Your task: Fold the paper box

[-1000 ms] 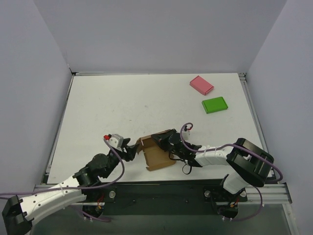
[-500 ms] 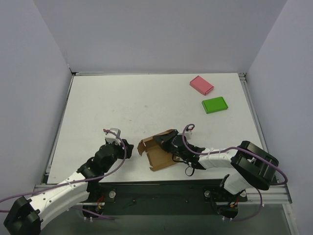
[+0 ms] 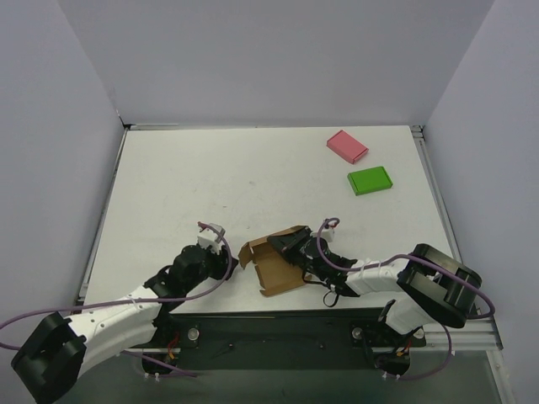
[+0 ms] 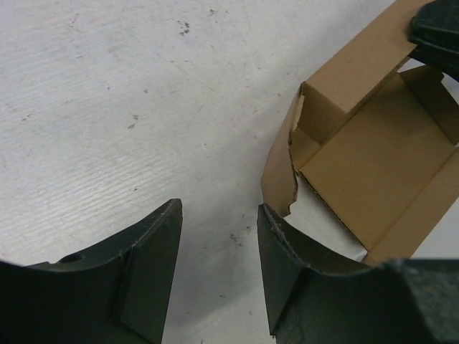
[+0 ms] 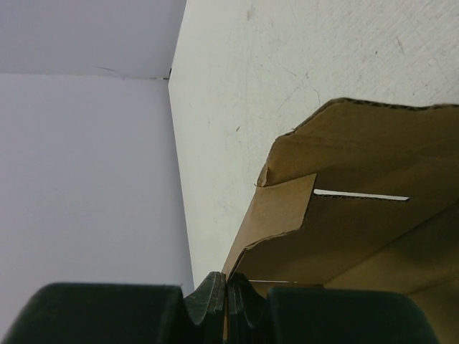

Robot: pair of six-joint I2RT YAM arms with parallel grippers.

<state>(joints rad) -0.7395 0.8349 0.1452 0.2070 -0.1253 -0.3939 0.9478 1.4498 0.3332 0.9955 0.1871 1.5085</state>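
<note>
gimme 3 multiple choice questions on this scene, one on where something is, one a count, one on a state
1. Compared with the pink flat box, the green flat box lies:
A stacked on it
B apart, nearer the robot
C apart, farther from the robot

2. Coloured flat boxes on the table besides the paper box:
A two
B one
C four

3. The left jaws are:
A shut on the paper box
B shut on the pink flat box
C open, holding nothing

Answers:
1 B, the top view shows green lower in the picture, with bare table between the two.
2 A, only the pink and the green one show.
3 C, the left wrist view shows bare table between them.
</note>
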